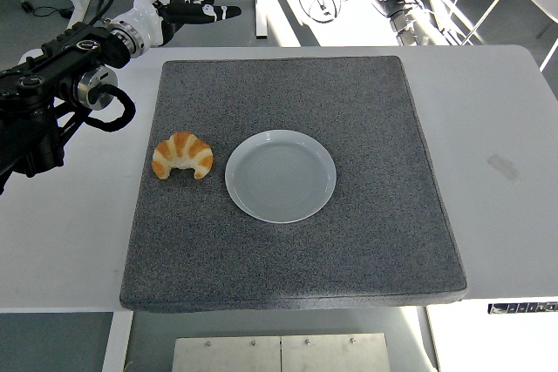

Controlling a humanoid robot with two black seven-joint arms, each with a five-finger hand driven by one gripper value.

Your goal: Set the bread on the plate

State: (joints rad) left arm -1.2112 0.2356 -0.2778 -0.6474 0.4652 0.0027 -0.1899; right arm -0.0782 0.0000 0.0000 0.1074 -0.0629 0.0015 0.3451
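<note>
Just left of the plate (pixel 281 176), the bread (pixel 182 155), a croissant, is lying on the grey mat (pixel 366 241), near the plate's rim but not touching it. The left hand (pixel 179 2) is hovering well beyond the plate's far left, past the table's far edge, fingers spread wide and holding nothing. The right hand is not showing. From so far off, the reach may be landing off-centre on the curved croissant, nudging it against the plate or pinching one horn so it tips. The plate is sitting empty.
</note>
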